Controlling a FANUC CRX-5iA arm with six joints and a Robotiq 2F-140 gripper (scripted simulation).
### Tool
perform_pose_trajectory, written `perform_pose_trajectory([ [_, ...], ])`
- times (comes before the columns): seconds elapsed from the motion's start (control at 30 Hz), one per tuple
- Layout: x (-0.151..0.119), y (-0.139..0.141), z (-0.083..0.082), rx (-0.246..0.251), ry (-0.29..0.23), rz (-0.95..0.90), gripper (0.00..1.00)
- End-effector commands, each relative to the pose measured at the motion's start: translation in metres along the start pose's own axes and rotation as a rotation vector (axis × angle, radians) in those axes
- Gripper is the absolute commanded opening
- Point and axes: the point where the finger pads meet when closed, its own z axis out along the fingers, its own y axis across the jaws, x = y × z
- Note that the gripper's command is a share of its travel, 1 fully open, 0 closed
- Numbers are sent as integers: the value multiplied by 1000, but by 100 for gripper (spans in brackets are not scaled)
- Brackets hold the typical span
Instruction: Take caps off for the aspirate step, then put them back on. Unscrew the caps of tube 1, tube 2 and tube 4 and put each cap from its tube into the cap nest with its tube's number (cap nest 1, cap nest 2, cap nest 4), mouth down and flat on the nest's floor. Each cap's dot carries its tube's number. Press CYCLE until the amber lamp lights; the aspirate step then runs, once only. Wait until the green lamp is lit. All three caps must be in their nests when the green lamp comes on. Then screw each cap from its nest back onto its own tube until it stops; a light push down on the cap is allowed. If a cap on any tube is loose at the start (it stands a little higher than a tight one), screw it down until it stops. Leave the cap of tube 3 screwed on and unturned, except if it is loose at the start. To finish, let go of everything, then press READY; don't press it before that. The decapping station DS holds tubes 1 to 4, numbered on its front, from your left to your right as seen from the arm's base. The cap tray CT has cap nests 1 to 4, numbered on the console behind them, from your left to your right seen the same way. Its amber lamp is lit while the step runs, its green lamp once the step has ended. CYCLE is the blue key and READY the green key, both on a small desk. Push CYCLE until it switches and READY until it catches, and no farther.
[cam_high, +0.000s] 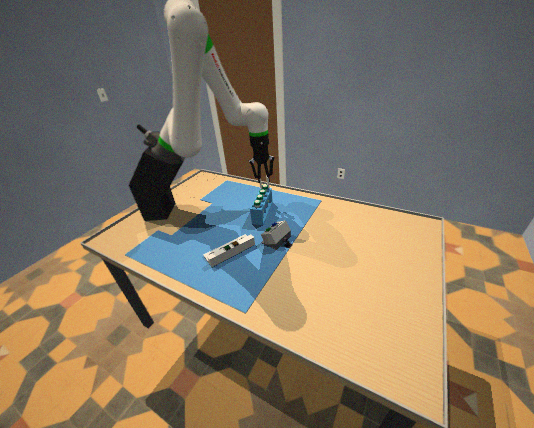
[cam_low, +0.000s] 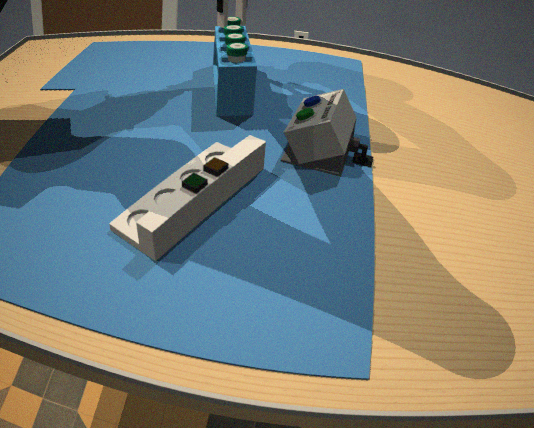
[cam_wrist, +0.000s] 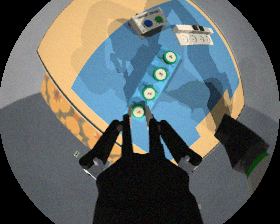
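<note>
The blue decapping station stands on the blue mat with four green caps in a row. My gripper points straight down over the far end of the row and is shut on the cap of tube 1, which sits on its tube. In the wrist view the fingers hold this cap from both sides. The other three caps sit on their tubes. The white cap tray has all its nests empty. Its amber lamp and green lamp look unlit.
The small grey desk stands right of the tray, with the blue CYCLE key and the green READY key on its sloped top. The arm's black base is at the table's back left corner.
</note>
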Motion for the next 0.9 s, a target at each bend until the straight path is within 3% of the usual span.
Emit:
perform_pose_trajectory([
  [0.0,1,0,0,-20,-41,-49,0],
  [0.13,1,0,0,-20,-41,-49,0],
  [0.17,1,0,0,-20,-41,-49,35],
  [0.5,1,0,0,-20,-41,-49,35],
  [0.57,1,0,0,-24,-40,117,35],
  [0.63,1,0,0,-24,-40,117,35],
  [0.73,1,0,0,-28,-37,354,35],
  [0.87,1,0,0,-32,-34,534,35],
])
